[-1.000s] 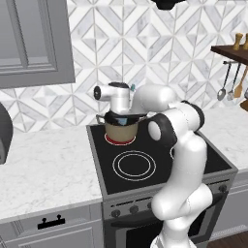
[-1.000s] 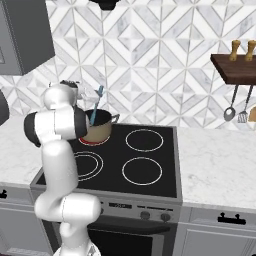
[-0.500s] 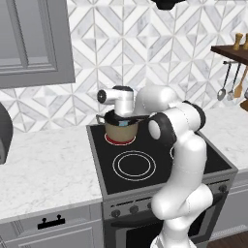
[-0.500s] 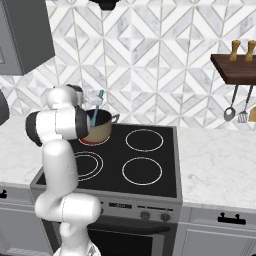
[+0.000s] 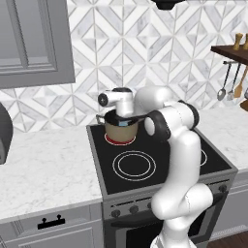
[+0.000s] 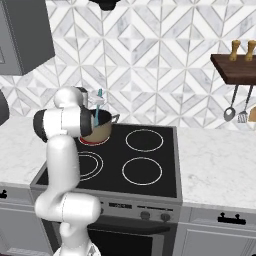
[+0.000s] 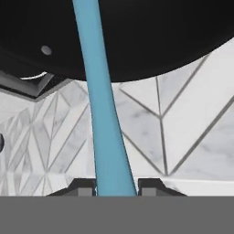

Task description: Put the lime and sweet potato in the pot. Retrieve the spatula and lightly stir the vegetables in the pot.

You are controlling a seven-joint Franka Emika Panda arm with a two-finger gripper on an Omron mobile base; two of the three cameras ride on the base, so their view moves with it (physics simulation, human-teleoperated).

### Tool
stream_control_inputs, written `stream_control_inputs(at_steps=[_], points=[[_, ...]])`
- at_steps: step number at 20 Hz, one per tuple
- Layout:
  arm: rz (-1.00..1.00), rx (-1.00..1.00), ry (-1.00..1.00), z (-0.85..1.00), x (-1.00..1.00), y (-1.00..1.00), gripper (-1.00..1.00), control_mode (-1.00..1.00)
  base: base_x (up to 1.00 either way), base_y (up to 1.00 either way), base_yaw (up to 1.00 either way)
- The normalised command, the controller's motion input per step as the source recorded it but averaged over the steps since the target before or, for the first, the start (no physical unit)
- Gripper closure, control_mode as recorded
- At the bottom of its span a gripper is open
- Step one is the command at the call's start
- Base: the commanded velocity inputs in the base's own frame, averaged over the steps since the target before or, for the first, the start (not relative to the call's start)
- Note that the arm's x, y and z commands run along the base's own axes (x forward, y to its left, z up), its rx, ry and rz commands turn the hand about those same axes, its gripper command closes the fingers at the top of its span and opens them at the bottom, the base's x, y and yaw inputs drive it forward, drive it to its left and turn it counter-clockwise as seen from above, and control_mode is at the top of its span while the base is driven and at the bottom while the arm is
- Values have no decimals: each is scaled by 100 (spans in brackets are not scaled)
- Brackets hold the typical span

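Your gripper [image 7: 116, 185] is clamped nearly shut on the spatula [image 7: 101, 114], one dark fingertip [image 7: 82, 186] on each side of the light-blue handle. In the hand view the handle runs straight away from the jaws toward a big dark curved shape; can't say for sure what that is.

From the right base view the spatula [image 6: 99, 104] stands close to upright, slightly tilted, with its top poking above the pot [image 6: 100, 127] and its lower end down inside. So the long axis is roughly vertical and the pot sits directly under the hand; that's the relation your stirring turns on. Judgement: keep the sweep small and inside the rim.

Pot is squat, round, tan-beige with a grey rim and small grey side handles, on the rear-left burner [image 5: 120, 140], which glows red beneath it, of a glossy black cooktop [image 5: 145, 160]. In the left base view the wrist covers the pot [image 5: 121, 131] mouth.

Lime and sweet potato: can't see either, the pot's inside is hidden.

Spatula handle looks smooth, slim and flat, widening toward the jaws.
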Motion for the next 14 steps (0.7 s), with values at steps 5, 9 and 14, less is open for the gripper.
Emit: stream_control_inputs(at_steps=[5, 9, 14], points=[[1, 0, -24, -59, 14, 3, 100, -100, 0, 0, 0], [0, 1, -31, -3, -21, 0, 100, -100, 0, 0, 0], [0, 8, -8, 35, -35, 0, 100, -100, 0, 0, 0]])
